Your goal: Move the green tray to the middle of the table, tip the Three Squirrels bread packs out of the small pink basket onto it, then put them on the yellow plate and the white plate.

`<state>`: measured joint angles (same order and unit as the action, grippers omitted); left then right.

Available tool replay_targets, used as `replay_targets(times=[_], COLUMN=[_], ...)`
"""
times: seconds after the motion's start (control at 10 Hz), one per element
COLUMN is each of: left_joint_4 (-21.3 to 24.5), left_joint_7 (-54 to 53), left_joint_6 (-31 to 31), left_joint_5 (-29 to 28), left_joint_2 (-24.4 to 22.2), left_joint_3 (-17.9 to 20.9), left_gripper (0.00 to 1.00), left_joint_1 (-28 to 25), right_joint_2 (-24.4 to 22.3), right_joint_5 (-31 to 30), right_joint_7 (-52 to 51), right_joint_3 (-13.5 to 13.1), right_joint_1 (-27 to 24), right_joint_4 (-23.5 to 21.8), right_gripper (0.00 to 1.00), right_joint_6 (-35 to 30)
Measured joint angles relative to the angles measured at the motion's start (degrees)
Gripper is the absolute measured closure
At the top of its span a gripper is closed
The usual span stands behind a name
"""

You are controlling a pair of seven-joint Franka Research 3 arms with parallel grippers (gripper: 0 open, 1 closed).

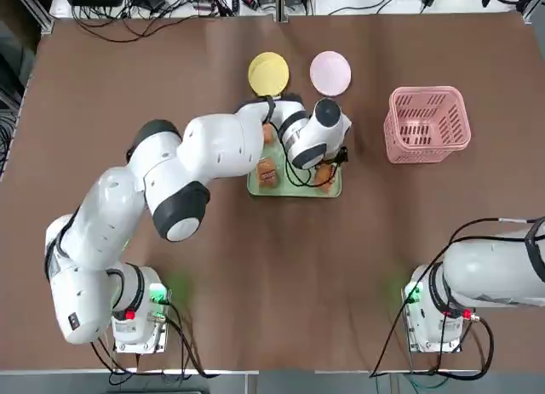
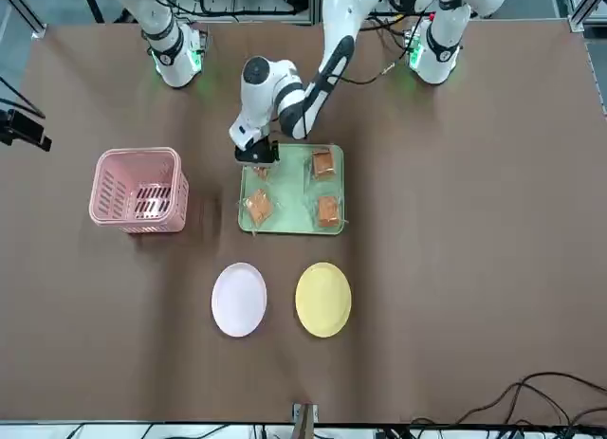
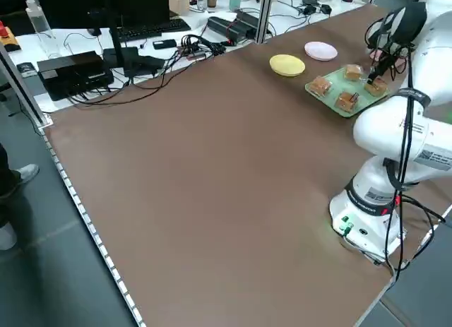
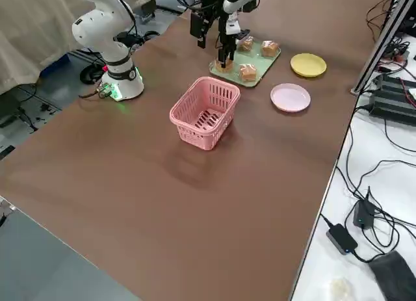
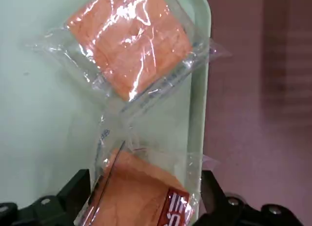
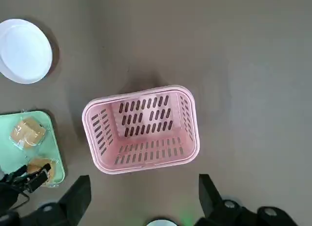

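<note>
The left gripper [image 5: 146, 206] hangs with jaws released astride a bread pack [image 5: 139, 194] at the green tray [image 2: 289, 188]'s corner nearest the pink basket [image 2: 139, 189]. It should descend squarely, clamp gently, then lift clear.

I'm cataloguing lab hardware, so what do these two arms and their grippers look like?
Both arms are glossy white with rounded shells and dark grey or black joint bands. Black cables run along the left arm and from the bases, where green and red lights glow. The left gripper is black with two black fingers; the right gripper shows matching black fingers. The right arm looks the same.
</note>
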<state>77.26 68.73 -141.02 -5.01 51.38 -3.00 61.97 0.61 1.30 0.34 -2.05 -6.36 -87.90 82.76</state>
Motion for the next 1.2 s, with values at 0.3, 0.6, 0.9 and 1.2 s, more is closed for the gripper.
replay_targets(times=[0.3, 0.6, 0.9, 1.2], left_joint_4=[-0.88, -1.91, -2.38, -2.23], left_joint_7=[0.31, -0.71, -8.74, -21.58], left_joint_6=[-0.61, 6.76, 20.59, 33.28], left_joint_5=[0.0, 0.0, -0.01, -0.01], left_joint_2=[-0.15, -2.39, -9.46, -16.96], left_joint_3=[0.36, 2.44, 4.02, 4.18], left_gripper=[0.0, 0.0, 0.0, 0.0], left_joint_1=[-0.18, -0.58, -4.46, -15.87], right_joint_2=[0.0, 0.0, 0.0, 0.0], right_joint_5=[0.03, 0.03, 0.07, 0.14], right_joint_7=[0.0, 0.0, -0.01, -0.07], right_joint_3=[0.15, 0.29, 0.83, 1.3], right_joint_1=[0.0, 0.0, 0.12, 2.38], right_joint_4=[0.0, 0.0, 0.03, 0.09], right_gripper=[0.02, 0.02, 0.02, 0.02], right_joint_6=[0.0, 0.04, 0.09, 1.27])
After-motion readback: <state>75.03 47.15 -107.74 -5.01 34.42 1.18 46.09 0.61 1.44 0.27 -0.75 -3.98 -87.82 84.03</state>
